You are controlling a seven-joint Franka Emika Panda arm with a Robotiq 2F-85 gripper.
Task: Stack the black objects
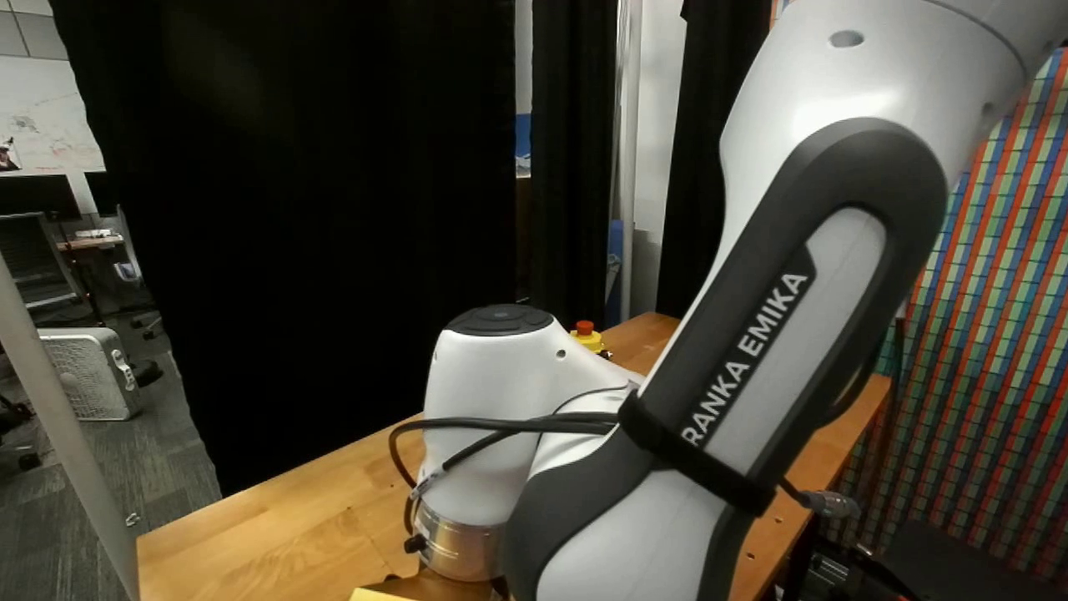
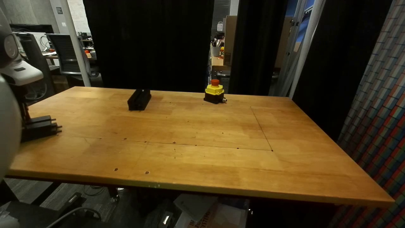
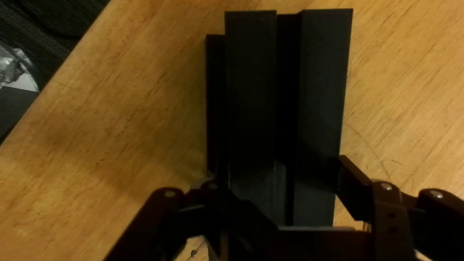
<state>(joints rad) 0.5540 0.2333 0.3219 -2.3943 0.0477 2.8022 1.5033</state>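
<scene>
**Over brown wooden bench (image 2: 205,167), black two-fingered hand (image 3: 284,177) astride matte-black rectangular bars (image 3: 322,90)**

A black oblong block (image 2: 139,100) lies near the bench's edge, well apart. The hand's fingers (image 3: 357,194) stand apart, bars between them; whether they clamp cannot be told.

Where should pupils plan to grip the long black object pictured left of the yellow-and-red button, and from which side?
Likely best from above, fingers closing across its narrow width at mid-length. In an exterior view the long black object lies on the table, its length pointing toward the far edge, and nothing shows against its long sides.
</scene>
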